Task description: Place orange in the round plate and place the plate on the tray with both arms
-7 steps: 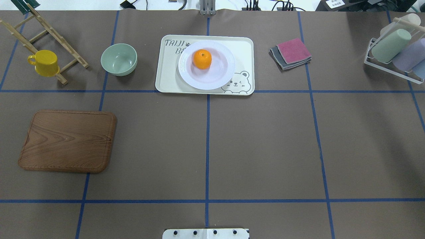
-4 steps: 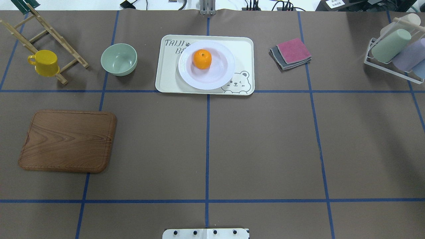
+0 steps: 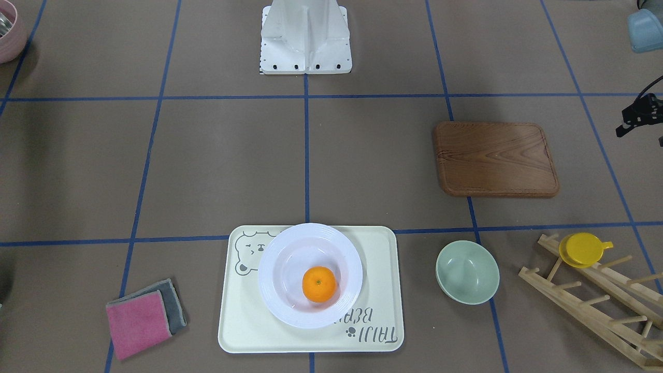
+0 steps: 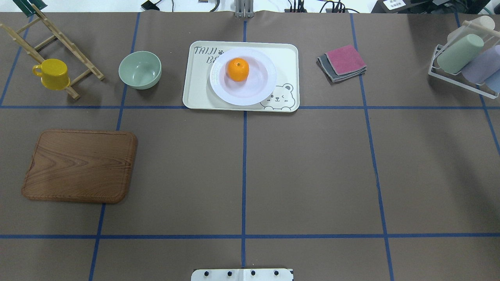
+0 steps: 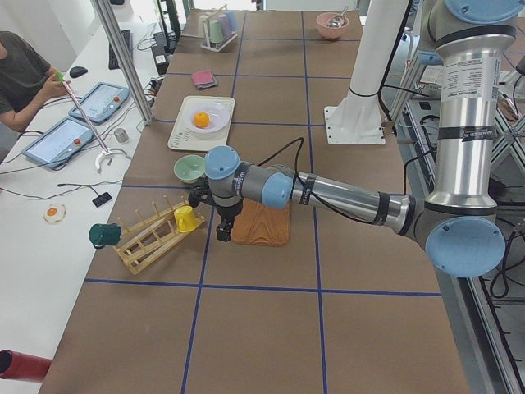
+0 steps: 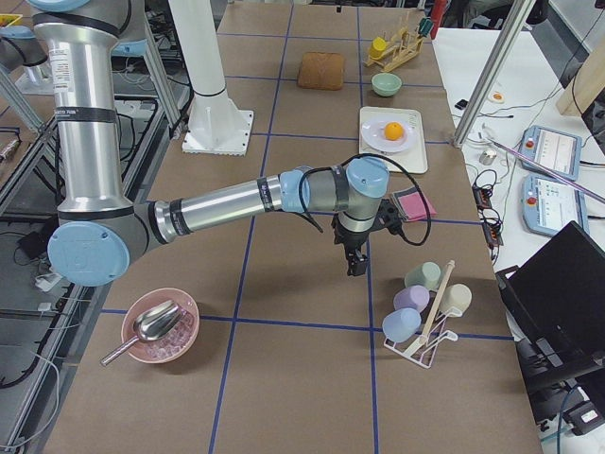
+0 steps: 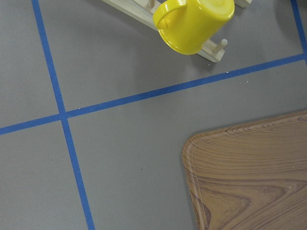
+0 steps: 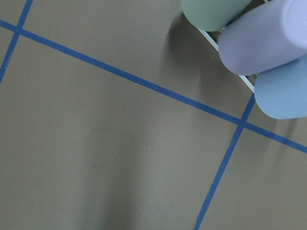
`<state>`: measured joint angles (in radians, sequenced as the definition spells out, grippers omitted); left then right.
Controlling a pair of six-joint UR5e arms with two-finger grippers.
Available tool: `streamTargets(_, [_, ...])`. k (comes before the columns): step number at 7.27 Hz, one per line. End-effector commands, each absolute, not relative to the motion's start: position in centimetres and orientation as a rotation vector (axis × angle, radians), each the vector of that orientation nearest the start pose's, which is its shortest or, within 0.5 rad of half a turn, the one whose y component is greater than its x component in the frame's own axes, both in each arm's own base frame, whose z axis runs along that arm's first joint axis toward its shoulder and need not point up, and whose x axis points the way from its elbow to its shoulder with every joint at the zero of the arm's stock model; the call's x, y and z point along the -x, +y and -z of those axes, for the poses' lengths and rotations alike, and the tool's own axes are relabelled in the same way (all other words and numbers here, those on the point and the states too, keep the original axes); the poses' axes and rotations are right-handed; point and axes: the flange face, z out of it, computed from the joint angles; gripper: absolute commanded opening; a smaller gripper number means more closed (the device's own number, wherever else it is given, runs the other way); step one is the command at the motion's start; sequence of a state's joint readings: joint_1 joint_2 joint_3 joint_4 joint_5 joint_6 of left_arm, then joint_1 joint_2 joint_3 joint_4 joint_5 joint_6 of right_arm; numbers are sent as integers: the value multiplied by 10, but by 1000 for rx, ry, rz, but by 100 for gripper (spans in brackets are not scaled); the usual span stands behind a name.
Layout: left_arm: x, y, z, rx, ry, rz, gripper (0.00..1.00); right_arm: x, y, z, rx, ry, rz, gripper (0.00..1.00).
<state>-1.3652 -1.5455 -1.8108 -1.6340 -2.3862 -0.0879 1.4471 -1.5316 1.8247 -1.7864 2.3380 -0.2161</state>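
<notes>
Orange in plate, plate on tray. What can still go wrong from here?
1. The orange lies loose and off-centre in the round plate; a knock to the tray might roll it.
2. The left claw hangs high near the yellow cup on the wooden rack; a careless descent may clip them.
3. The right claw hangs high near the rack of pastel cups; same hazard.
</notes>
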Motion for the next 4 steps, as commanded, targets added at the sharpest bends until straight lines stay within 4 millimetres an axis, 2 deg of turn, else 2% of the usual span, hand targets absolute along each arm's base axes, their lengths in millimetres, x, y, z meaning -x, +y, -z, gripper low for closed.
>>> streamTargets(1, [-40,-489,-540,-145,842,-225,99,3,-501,-537,-92,-780,327,100])
streamTargets(4, [-40,-491,-537,-150,844,-226,99,10,-501,-540,-46,-778,251,100])
